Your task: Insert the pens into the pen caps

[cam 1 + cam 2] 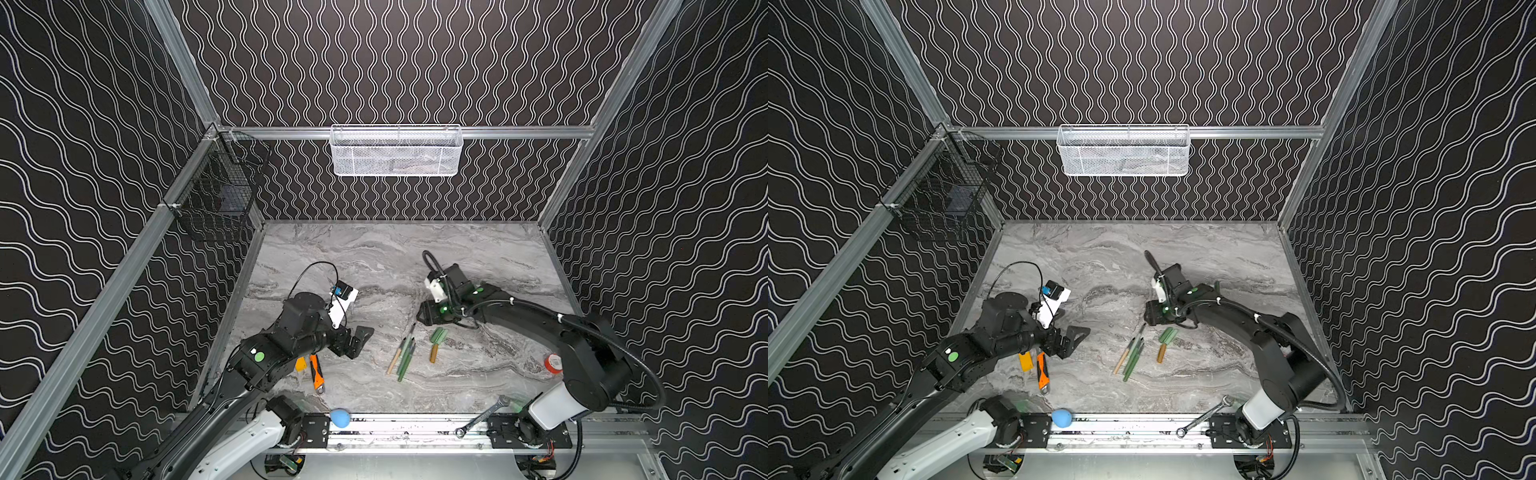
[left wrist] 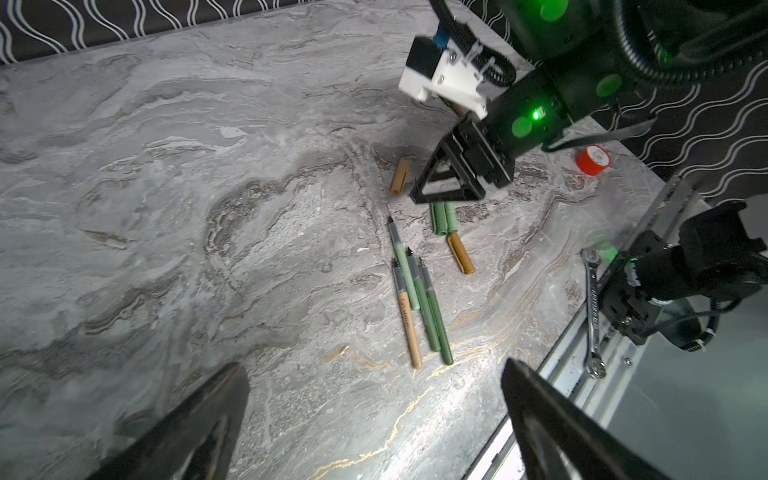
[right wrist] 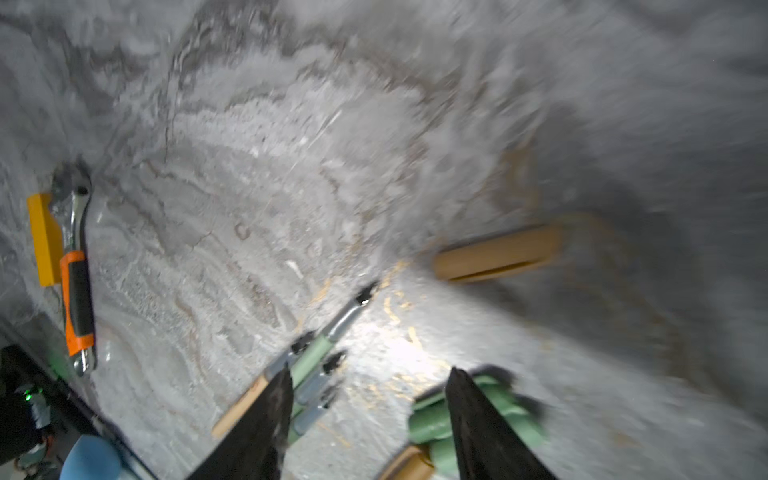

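Four pens lie side by side in the lower middle of both top views, tips toward the upper right. One is a tan pen, one is pale green and two are dark green. The tan pen has a line of dark print along its barrel, too small to read.

Just right of the pens lie the caps. Two green caps touch side by side, with one tan cap at their lower end. A second tan cap shows only in the wrist views, lying apart beside the right gripper. The blurred right wrist view may show a third green cap; I cannot tell.

The right gripper sits just above the pens and caps in the frame. Its jaws are parted with nothing between them, and its fingers overlap the pens on one side and the green caps on the other.

The left gripper is left of the pens, spread wide and empty.

There is one each of the following:
- adjustable wrench, lower left of centre
- yellow block, just beside the adjustable wrench
- blue ball, on the bottom rail
- plain wrench, at lower right
- red tape roll, at the right edge, its white label unreadable
- white basket, at top centre
- black basket, at upper left
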